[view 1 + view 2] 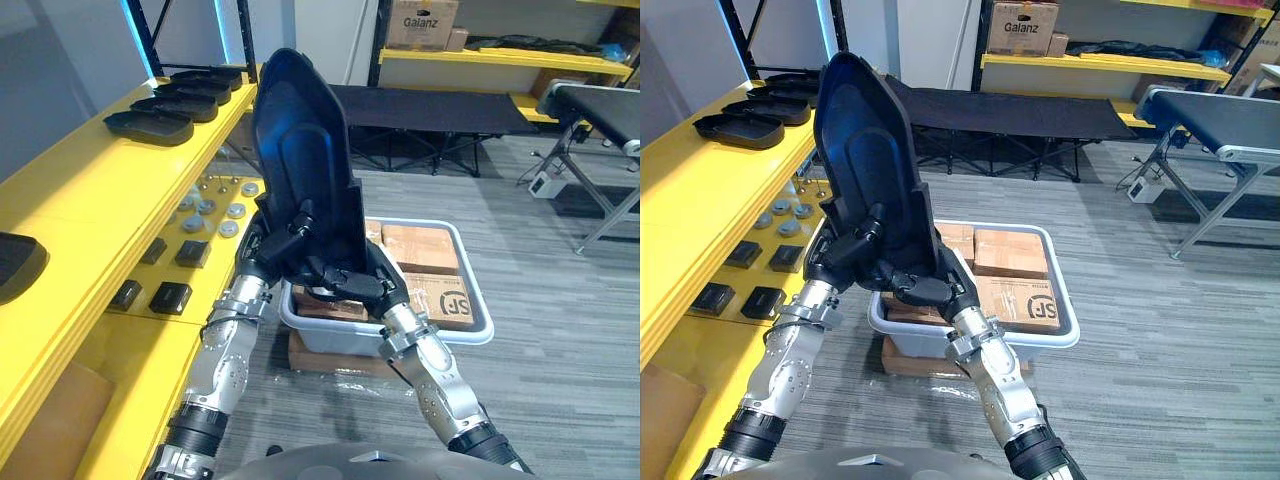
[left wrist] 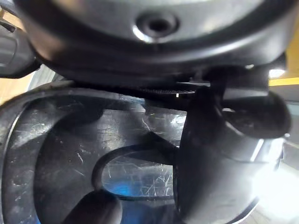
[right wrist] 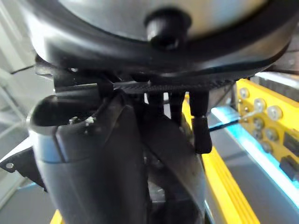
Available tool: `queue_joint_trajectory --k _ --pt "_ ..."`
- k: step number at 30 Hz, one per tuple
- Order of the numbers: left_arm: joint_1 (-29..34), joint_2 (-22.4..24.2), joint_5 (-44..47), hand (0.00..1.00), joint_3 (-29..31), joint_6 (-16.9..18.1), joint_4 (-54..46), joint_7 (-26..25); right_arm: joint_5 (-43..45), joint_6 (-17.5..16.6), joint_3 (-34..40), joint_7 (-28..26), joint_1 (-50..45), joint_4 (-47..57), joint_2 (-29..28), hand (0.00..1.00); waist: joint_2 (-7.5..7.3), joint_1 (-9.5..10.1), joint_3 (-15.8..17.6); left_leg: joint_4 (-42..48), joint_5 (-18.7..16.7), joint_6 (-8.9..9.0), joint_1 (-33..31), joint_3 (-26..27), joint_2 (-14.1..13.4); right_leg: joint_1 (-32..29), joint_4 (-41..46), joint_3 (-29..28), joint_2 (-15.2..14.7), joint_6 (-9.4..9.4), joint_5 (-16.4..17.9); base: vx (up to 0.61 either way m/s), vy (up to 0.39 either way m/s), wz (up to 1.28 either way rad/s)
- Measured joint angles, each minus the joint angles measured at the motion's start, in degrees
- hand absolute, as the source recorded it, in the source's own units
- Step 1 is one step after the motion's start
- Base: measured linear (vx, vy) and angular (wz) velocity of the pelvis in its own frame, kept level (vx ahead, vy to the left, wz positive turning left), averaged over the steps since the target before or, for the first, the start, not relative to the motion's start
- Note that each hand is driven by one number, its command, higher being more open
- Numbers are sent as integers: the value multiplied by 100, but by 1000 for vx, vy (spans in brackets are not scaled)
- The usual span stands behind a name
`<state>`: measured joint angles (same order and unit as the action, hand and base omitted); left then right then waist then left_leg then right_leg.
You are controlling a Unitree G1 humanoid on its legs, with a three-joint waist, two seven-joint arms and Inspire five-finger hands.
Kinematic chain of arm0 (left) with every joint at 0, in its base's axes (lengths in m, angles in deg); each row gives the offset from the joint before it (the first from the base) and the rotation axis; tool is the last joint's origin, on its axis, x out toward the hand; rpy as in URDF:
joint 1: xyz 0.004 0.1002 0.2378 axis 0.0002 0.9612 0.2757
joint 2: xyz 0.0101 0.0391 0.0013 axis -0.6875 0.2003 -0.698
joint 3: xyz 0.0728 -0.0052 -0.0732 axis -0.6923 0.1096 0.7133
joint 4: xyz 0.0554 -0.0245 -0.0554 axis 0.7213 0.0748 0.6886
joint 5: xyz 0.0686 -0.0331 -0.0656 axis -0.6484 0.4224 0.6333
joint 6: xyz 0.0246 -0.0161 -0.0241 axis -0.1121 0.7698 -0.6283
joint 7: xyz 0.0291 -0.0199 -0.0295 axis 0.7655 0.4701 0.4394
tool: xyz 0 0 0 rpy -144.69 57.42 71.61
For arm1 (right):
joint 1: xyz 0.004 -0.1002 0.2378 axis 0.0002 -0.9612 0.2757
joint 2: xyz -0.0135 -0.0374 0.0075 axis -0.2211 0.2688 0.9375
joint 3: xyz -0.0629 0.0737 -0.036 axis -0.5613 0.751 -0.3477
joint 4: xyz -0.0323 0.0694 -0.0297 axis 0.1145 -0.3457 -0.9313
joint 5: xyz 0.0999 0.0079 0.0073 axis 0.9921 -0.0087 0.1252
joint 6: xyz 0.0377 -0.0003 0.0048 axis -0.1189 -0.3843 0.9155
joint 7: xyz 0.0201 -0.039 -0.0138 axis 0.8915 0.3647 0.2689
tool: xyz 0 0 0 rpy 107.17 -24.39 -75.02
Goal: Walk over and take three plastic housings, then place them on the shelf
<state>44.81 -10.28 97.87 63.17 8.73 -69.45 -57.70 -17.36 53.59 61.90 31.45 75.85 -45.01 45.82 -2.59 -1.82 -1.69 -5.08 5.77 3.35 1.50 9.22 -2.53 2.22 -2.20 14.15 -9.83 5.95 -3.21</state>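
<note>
Grey carpeted floor (image 1: 540, 400) in a storeroom, and all eyes on the big black plastic housing (image 1: 300, 150) standing upright mid-scene. Left of the plastic housing runs a long yellow shelf (image 1: 90, 190). On its top, well left of the housing's tip, sits a row of housings (image 1: 170, 105), dark and shallow, lined up one behind the next. Another dark piece (image 1: 15, 265) pokes in further left, cut off by the view's edge. Lower down, just left of the housing, small black blocks (image 1: 170, 297) and round silver discs (image 1: 215, 210) lie on the shelf's lower level.

Now the grip: the left hand (image 1: 845, 250) has the housing by its lower left edge, thumb pressed onto the scratched inner face, fingers wrapped behind. The right hand (image 1: 925, 288) clamps the housing's bottom edge, fingers curled round it.

Behind the housing's foot, a pale bin (image 1: 482, 305) on the floor holds cardboard boxes (image 1: 420, 250). Beyond, a black folding cot (image 1: 430, 110). Far right of the housing, a conveyor (image 1: 600, 110) on metal legs.
</note>
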Motion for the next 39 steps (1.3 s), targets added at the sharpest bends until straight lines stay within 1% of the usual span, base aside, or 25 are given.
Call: queue_joint_trajectory --k 2,3,4,7,8,9,10,12,15,17,21,23,26,27,28,30,32,35,36,38,39 --pt "0 21 -189 0 -20 0 0 -187 44 49 -73 60 0 0 -10 100 -5 0 -3 0 1 -1 -1 -1 2 -2 7 0 0 -1 1 0 0 0" --pt "1 99 -448 0 -31 1 1 -400 54 109 -134 182 1 -6 -14 100 -5 0 -3 -1 1 -1 -1 -3 5 -4 12 1 1 -2 2 0 0 0" --pt "2 134 -531 0 -45 1 1 -477 53 122 -151 237 1 -16 -15 100 -5 0 -3 -1 1 -1 -2 -5 4 -4 14 4 1 -3 3 0 0 0" --pt "10 206 -999 0 -123 73 2 -933 -34 215 -156 474 6 -81 -24 100 -4 5 -2 -2 0 -1 -7 -19 1 -6 22 16 2 -48 33 0 0 0" --pt "28 227 -1165 0 -181 161 5 -1131 -47 224 -158 541 7 -133 -35 100 -4 7 -2 -2 0 -1 -8 -24 -1 -6 24 22 4 -51 36 0 0 0" --pt "39 274 -1497 0 -211 254 5 -1431 -47 229 -158 609 7 -173 -39 100 -3 2 -1 -2 0 -1 -8 -23 -2 -8 24 22 5 -51 37 0 0 0" --pt "40 316 -1662 0 -209 290 5 -1591 -46 233 -156 642 6 -190 -39 100 -2 2 -1 -2 0 -1 -10 -23 -2 -9 24 22 6 -51 37 0 0 0" --pt "49 437 -2266 0 -154 457 10 -2223 -44 232 -142 664 7 -300 -37 100 -2 2 -1 -2 1 -1 -10 -25 -4 -9 25 22 10 -51 37 0 0 0" --pt "65 502 -2908 0 -2 530 32 -2861 -29 232 -144 755 6 -332 -39 100 4 7 3 -2 1 -1 -10 -28 -5 -8 27 26 15 -49 36 0 0 0" --pt "98 537 -3029 0 191 621 104 -3093 -27 232 -129 761 6 -332 -38 100 4 4 3 -2 1 -1 -9 -27 -4 -9 33 26 17 -45 34 0 0 0" --pt "226 547 -3110 0 397 629 247 -3402 -26 233 -84 747 3 -331 -38 100 4 18 4 -2 1 -1 -8 -25 -2 -9 39 26 21 -42 34 0 0 0" --pt "236 550 -3113 0 518 629 406 -3593 126 265 -18 591 -6 -276 -34 100 3 14 8 -2 -1 1 -8 -21 -2 -11 40 22 26 -46 37 0 0 0" --pt "237 545 -3117 0 732 639 464 -3704 436 430 196 272 -74 1 5 100 6 9 22 -2 -13 15 -7 -1 -6 -16 37 -1 30 -50 39 0 0 -2" --pt "238 542 -3118 0 852 675 462 -3673 445 447 357 227 -137 145 7 100 11 9 32 -1 -42 54 -7 5 -9 -16 37 -5 32 -52 40 0 0 0" --pt "241 541 -3118 0 917 707 462 -3645 448 447 456 218 -184 223 -7 100 13 11 35 -1 -43 54 -7 8 -10 -18 36 -8 33 -52 40 0 0 0" --pt "340 531 -3113 0 1198 866 359 -3436 422 443 887 192 -371 482 -8 100 23 2 44 -1 -57 56 -7 32 -11 -24 27 -29 33 -52 41 0 0 -4" --pt "544 534 -3107 0 1340 874 49 -3314 425 424 1168 189 -511 598 -10 100 26 0 50 -1 -73 55 -9 51 -12 -17 19 -45 31 -51 41 0 0 -6" --pt "1036 539 -3083 0 1420 888 -763 -3020 420 349 1651 196 -749 604 -46 100 50 3 96 0 -97 60 -10 66 -12 -10 10 -55 12 -31 30 0 0 -2" --pt "1206 546 -3083 0 1440 896 -1096 -2902 407 320 1821 250 -817 603 -51 100 88 12 146 0 -100 62 -13 66 -12 -8 2 -53 9 -19 22 0 0 0" --pt "1319 549 -3093 0 1464 905 -1299 -2785 402 282 1908 272 -855 603 -51 100 135 14 176 0 -103 66 -16 62 -14 -5 -8 -49 10 -18 22 0 0 0" --pt "1384 549 -3144 0 1502 906 -1414 -2747 399 189 1944 271 -885 603 -51 100 172 17 203 -1 -107 70 -17 55 -20 2 -14 -40 14 -18 22 0 0 0"
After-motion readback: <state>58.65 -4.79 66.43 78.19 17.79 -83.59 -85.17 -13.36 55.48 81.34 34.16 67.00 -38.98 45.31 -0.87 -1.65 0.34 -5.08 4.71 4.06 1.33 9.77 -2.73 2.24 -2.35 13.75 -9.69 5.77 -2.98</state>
